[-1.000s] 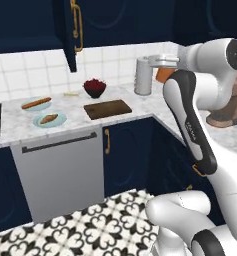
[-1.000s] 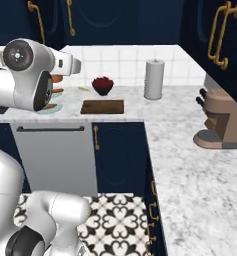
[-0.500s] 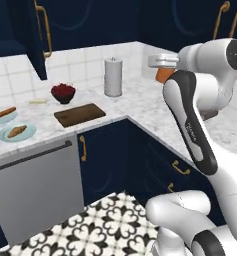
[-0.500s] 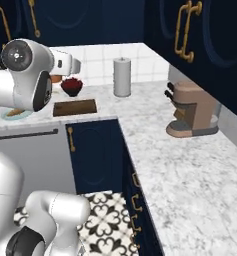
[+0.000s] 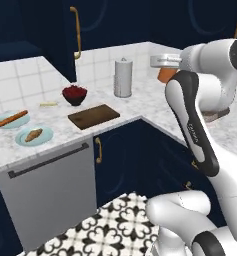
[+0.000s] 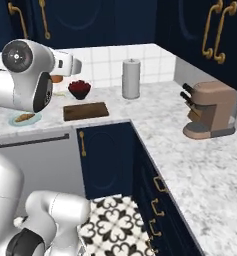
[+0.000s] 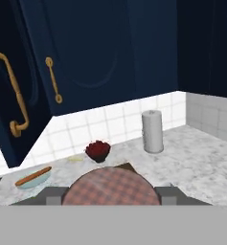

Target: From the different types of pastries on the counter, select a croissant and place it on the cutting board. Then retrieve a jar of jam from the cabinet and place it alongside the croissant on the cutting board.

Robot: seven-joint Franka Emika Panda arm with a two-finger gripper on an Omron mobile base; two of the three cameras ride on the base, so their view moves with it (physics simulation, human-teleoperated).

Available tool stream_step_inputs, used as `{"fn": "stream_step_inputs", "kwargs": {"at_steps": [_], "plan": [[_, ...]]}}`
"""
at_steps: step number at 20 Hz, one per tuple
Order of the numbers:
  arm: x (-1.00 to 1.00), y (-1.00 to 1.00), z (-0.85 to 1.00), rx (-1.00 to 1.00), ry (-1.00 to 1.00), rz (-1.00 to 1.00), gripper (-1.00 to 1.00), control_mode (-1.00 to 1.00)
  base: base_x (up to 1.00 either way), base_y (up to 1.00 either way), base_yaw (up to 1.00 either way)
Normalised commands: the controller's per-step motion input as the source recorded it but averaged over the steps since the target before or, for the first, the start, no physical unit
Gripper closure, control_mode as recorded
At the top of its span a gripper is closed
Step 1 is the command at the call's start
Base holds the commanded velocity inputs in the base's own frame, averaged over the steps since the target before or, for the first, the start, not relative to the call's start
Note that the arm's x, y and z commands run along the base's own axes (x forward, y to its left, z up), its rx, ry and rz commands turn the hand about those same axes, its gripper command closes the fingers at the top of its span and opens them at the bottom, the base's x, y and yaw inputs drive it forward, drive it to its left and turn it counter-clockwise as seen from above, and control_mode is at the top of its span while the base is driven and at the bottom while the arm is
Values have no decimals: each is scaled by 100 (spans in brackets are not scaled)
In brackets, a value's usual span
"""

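Rolled and turned with the base since a second earlier, so swung the whole picture sideways in both base views; left the things on the desk where they lay. Kept the same raised pose of the arm and the same grip throughout.

Clamped the gripper widely around the jar of jam, with the checked lid seen from above between the two fingers in the hand view. Carried the jar high on the near side of the cutting board, probably to clear the paper-towel roll and the bowl of berries on the way across.

Found the cutting board bare. Found the croissant on a pale plate to the near left of the board, and the bread stick on a second plate further left. Judged the croissant step as not done, though the jar was already out of the cabinet, whose door hung open to the left.

Bent the arm up from the base, elbow folded sharply, forearm reaching left at about shoulder height. Pointed the hand level towards the far wall, not down at the board. Judged a move forward and a lowering as needed before any release.
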Motion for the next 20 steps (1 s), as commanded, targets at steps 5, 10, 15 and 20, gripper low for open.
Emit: {"fn": "stream_step_inputs", "kwargs": {"at_steps": [5,10,15,20], "plan": [[0,0,0,0,0,0,100,100,100,2,-3],[0,0,0,0,0,0,100,100,61,1,-2],[0,0,0,0,0,0,100,100,0,0,-5],[0,0,0,0,0,0,100,100,-33,7,-12]]}}
